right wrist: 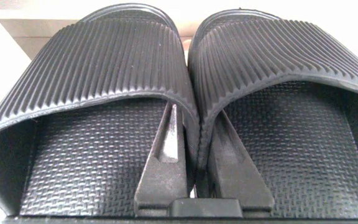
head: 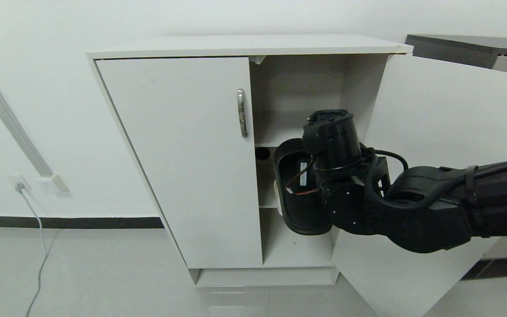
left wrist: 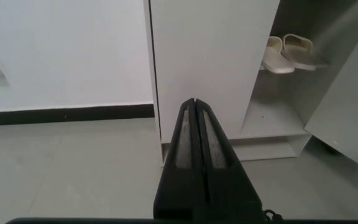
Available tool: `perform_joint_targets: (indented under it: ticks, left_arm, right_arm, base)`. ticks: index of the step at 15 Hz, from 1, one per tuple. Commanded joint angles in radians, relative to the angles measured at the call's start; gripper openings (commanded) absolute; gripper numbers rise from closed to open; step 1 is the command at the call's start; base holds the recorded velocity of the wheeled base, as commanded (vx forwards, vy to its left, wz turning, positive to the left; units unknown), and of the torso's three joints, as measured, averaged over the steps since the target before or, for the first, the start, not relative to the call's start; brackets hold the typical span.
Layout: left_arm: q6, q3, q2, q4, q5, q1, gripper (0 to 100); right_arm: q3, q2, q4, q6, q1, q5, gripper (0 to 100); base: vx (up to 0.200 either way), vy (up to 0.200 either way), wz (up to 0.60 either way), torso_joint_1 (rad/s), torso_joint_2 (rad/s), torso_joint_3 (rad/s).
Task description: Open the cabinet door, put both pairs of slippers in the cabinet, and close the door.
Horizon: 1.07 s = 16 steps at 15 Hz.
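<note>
**A:** So, what is the right arm doing?

**B:** It is reaching toward the open right half of a white cabinet (head: pixel 244 44). The right claw (right wrist: pixel 196 118) is clamping a pair of black slippers (head: pixel 299 193). One finger is lying inside each slipper, and the two are pinching the adjoining side walls together.

**A:** Where are the black slippers sitting?

**B:** They are hanging on edge in front of the cabinet opening.

**A:** And the other pair?

**B:** A pair of pale slippers (left wrist: pixel 288 53) is lying side by side on a shelf (head: pixel 267 202) in that compartment.

**A:** How are the doors standing?

**B:** The right door (head: pixel 438 123) is standing wide open beside the arm. The left door (head: pixel 183 163) is sitting shut, with a metal handle (head: pixel 241 113) running upright near its inner edge.

**A:** And the left claw?

**B:** The left claw (left wrist: pixel 194 106) is hovering over the grey floor (left wrist: pixel 73 168) in front of the cabinet. Its fingers are pressing together with nothing between them.
</note>
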Motion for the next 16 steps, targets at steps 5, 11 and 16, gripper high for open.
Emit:
perform_joint_targets:
  ticks: [5,11,16]
  left_arm:
    - [0.000,0.000,0.000,0.000,0.000,0.000,0]
    - [-0.001,0.000,0.000,0.000,0.000,0.000,0]
    - [-0.001,0.000,0.000,0.000,0.000,0.000,0]
  right_arm:
    - [-0.002,-0.012,0.000,-0.003,0.000,0.001,0]
    - [0.025,-0.010,-0.002,0.005,0.003,0.000,0]
    - [0.035,-0.007,0.000,0.006,0.008,0.001,0]
  base:
    - [0.200,0.000,0.00,0.004,0.00,0.004]
    - [0.200,0.000,0.00,0.006,0.00,0.004]
    - [0.000,0.000,0.00,0.000,0.00,0.000]
